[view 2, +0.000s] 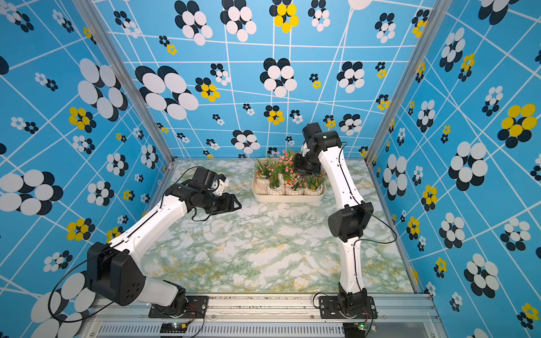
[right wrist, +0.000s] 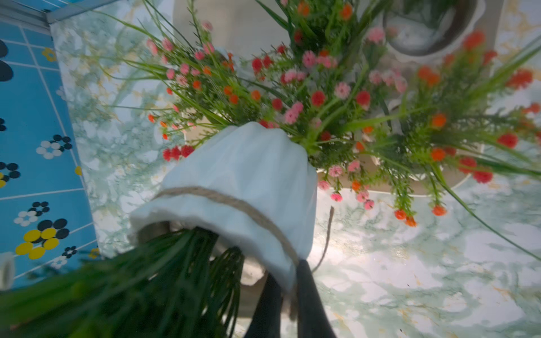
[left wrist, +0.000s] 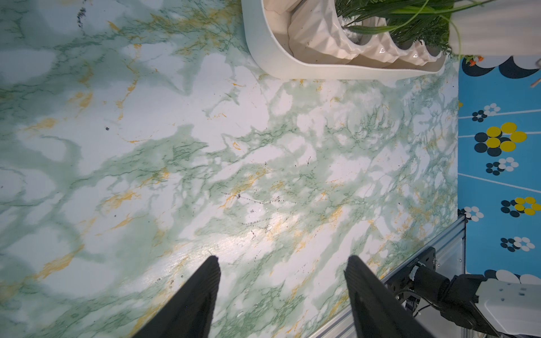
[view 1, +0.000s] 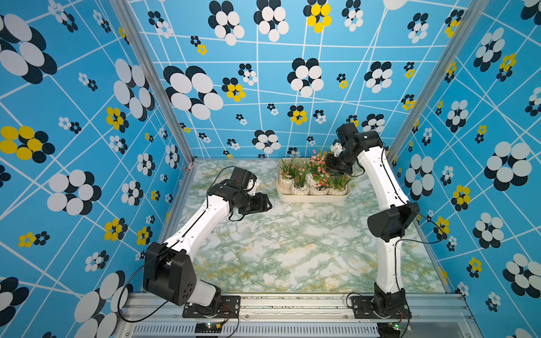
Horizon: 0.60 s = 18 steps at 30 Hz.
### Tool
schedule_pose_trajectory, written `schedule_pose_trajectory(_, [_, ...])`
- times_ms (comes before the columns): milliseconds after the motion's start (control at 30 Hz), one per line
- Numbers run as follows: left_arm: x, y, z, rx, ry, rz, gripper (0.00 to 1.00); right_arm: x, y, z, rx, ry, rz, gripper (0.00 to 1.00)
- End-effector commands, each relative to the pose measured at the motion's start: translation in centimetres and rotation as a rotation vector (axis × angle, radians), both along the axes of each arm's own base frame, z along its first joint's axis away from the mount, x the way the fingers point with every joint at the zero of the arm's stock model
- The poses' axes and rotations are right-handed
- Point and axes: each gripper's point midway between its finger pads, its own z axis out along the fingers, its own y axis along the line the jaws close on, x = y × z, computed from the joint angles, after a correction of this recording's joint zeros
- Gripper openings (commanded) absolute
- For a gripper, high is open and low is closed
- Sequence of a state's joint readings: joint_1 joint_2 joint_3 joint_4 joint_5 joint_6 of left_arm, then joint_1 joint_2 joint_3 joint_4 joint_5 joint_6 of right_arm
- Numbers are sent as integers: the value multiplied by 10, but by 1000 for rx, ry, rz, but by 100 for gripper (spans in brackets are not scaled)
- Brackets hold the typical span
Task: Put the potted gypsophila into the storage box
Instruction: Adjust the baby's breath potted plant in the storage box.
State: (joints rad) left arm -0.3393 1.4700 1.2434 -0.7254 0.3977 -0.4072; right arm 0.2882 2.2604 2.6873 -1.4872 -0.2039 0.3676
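The storage box [view 1: 310, 199] [view 2: 288, 200] sits on the marble table at the back right, with several potted gypsophila [view 1: 300, 187] [view 2: 276, 187] upright inside. My right gripper [right wrist: 285, 269] [view 1: 336, 171] hovers over the box's right end. It is shut on the rim of one more white pot [right wrist: 240, 175], which has twine around it. That pot's green leaves blur close to the lens, and the blossoms of the boxed plants lie beyond it. My left gripper [left wrist: 282, 259] [view 1: 268, 204] stands open and empty above bare table, left of the box [left wrist: 272, 58].
Blue flower-patterned walls enclose the table on three sides, with the back wall just behind the box. An aluminium rail [view 1: 292, 304] carrying both arm bases runs along the front edge. The marble tabletop [view 1: 292, 248] stretches between the arms.
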Motion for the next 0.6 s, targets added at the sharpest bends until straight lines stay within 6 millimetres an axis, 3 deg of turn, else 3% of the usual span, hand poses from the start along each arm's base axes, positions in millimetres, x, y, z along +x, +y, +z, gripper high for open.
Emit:
schedule_pose_trajectory(0, [6, -1, -7, -10, 14, -11, 71, 6, 18, 14, 93, -21, -15, 0])
schedule_pose_trajectory(167, [13, -3, -13, -12, 29, -8, 71, 40, 35, 15, 196, -88, -76, 0])
schedule_pose_trajectory(333, [21, -6, -14, -16, 36, -13, 71, 68, 47, 28, 295, -181, -128, 0])
schedule_pose_trajectory(567, [25, -8, -16, -18, 43, -14, 71, 101, 49, 37, 365, -268, -248, 0])
